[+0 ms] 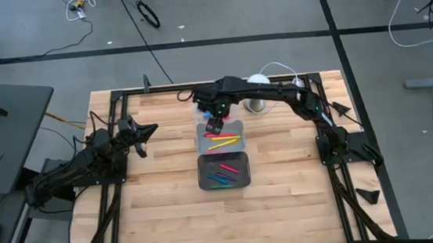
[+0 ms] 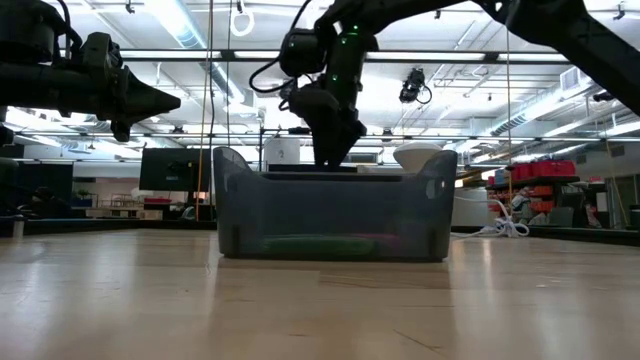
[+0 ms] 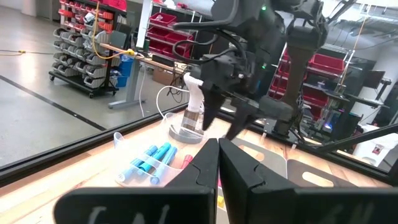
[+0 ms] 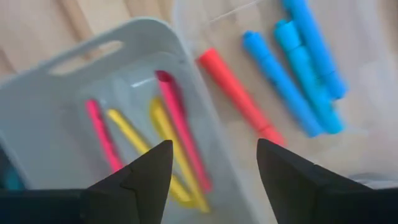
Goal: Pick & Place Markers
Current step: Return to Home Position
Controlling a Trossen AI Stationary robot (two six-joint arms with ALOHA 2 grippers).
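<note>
My right gripper point(image 1: 215, 126) point(image 4: 211, 180) hangs open and empty, pointing down over the far end of a grey tray point(image 1: 239, 127) point(image 4: 124, 37). Yellow and pink markers point(image 4: 168, 149) point(image 1: 222, 143) lie flat on that tray's floor. Just beyond the tray, red and blue markers point(image 4: 292, 68) point(image 3: 149, 163) lie in a clear tray. A second grey tray point(image 1: 202, 173) point(image 2: 330, 215), nearer the front, holds blue, red and green markers point(image 1: 223, 174). My left gripper point(image 1: 150, 130) point(image 3: 217, 168) waits shut above the table's left side, pointing level.
A white-domed cylinder point(image 1: 258, 102) stands at the far edge, behind my right forearm. A white cable point(image 1: 278, 67) runs along the far right. Bare wooden tabletop point(image 1: 286, 202) lies in front of and beside the trays.
</note>
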